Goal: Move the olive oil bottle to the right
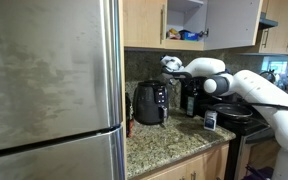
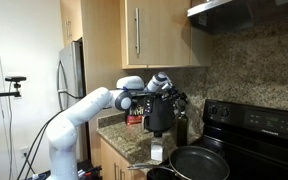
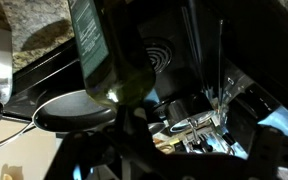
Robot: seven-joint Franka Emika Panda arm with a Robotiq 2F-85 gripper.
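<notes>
Olive oil bottle (image 3: pixel 106 50) looms near a pan (image 3: pixel 72 112); the end effector (image 2: pixel 175 101) is open.

Olive oil bottle (image 3: pixel 106 55): the base is cut off by the wrist view's top edge and the label print is blurred. In both exterior views it's visible on the counter beside the air fryer. The jaws are fully open. Lower wrist view is murky. Fridge (image 1: pixel 49 80) is cut by the left edge and the pan (image 2: pixel 196 162) by the bottom edge. Small blue-and-white box (image 1: pixel 210 120) is unreadable.
</notes>
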